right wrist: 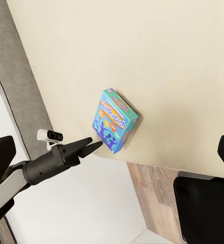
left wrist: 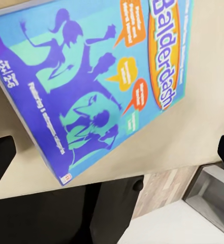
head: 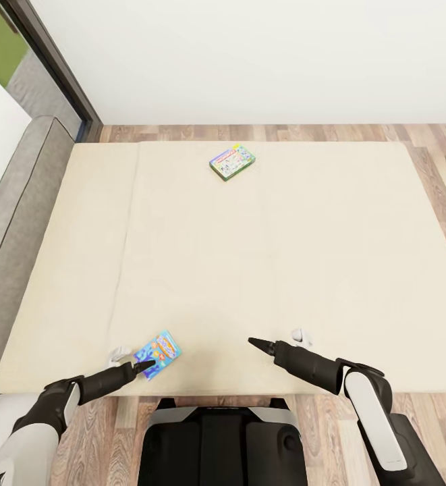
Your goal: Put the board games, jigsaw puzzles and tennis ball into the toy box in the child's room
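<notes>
At the bed's (head: 263,256) near edge, the blue board game (head: 158,353) lies flat; the left gripper's (head: 144,366) fingers, spread wide and empty, straddle its corner for pickup. The right gripper (head: 256,343) hovers, state unclear.

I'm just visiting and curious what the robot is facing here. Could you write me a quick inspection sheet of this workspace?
Surface: wide cream mattress bed with a grey frame along one side.
Job's things: mostly blue flat printed board game box near the bed's front edge; white-green-yellow board game box lying flat far across the bed.
Clutter: nothing seen.
End effectors: left end effector at the blue box's edge, its fingers wide apart in the left wrist view; right end effector over bare mattress, holding nothing.
Cables: nothing seen.
Surroundings: brown wood-plank floor, plain white wall.
</notes>
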Controlling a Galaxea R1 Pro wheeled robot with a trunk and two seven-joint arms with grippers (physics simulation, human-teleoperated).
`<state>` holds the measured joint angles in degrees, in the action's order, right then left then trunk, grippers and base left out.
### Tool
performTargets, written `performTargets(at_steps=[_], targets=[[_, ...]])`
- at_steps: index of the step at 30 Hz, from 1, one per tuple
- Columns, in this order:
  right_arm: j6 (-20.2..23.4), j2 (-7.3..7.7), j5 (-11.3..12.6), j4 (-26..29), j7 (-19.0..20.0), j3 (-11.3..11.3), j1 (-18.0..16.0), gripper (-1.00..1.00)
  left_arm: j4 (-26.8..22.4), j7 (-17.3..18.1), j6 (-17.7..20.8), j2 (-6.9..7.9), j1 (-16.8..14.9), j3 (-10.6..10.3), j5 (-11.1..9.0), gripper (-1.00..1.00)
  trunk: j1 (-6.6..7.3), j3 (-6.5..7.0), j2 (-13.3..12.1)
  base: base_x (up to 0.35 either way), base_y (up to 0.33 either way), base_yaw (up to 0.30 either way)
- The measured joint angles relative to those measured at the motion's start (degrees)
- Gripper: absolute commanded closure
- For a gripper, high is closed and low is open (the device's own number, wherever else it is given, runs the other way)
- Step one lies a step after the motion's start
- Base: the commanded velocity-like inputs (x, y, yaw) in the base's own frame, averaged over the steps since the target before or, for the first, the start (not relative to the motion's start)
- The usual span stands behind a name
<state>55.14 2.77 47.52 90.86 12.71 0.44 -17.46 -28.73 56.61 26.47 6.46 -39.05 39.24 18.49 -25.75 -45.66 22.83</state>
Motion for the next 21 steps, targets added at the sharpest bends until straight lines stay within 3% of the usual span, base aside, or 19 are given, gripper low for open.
performTargets(at_steps=[21], targets=[[0.0,0.14,0.0,0.0,0.0,0.0,0.0,-1.00,-3.2,-1.0,0.3,-0.44,0.0,0.2,-0.3,-1.00,0.00,0.00,0.0,0.000,0.000,0.000]])
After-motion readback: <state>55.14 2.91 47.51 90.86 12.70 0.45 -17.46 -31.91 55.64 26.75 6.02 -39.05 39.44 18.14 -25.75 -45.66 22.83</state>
